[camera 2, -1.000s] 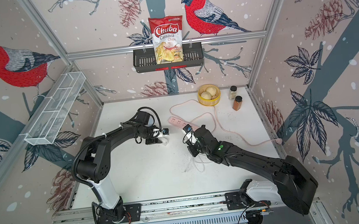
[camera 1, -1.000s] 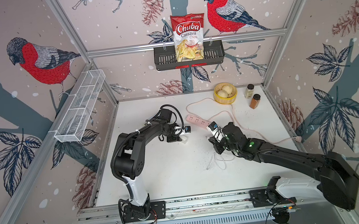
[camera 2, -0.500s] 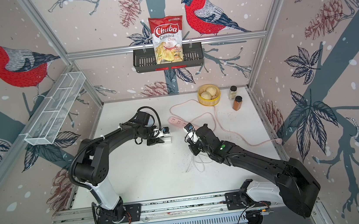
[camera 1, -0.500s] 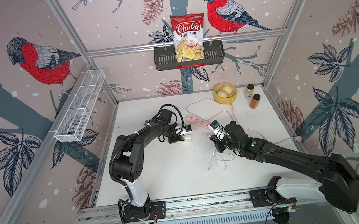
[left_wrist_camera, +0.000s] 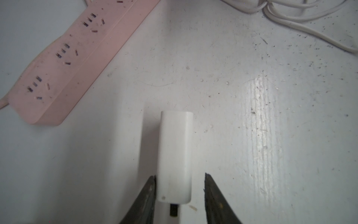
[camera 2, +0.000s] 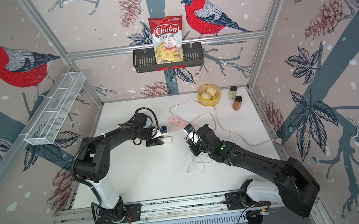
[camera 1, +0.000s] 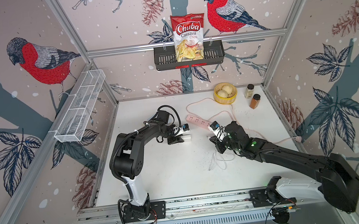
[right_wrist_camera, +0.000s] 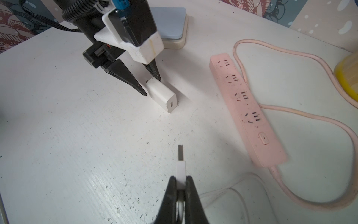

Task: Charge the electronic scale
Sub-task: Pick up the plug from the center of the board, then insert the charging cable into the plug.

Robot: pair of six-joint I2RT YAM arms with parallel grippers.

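The electronic scale (right_wrist_camera: 170, 23), cream with a pale blue plate, shows clearly only in the right wrist view, behind my left arm. The arm hides most of it in both top views. My left gripper (camera 1: 182, 139) (left_wrist_camera: 180, 177) stands open astride a white charger adapter (left_wrist_camera: 175, 151) (right_wrist_camera: 164, 97) lying on the table. One finger touches the adapter and the other stands apart from it. My right gripper (right_wrist_camera: 181, 179) (camera 1: 213, 140) is shut on the white USB plug (right_wrist_camera: 181, 161), whose metal tip points toward the adapter. The white cable (camera 1: 220, 160) is coiled on the table under the right arm.
A pink power strip (camera 1: 199, 121) (right_wrist_camera: 248, 110) lies between the grippers, and its cord (camera 1: 231, 116) loops back to the right wall. A bamboo steamer (camera 1: 225, 93) and two spice jars (camera 1: 252, 95) stand at the back right. A chips bag (camera 1: 188, 36) hangs in a wall basket.
Little differs: the left jaws have narrowed slightly about the adapter, and the right gripper has shifted a little with the plug.
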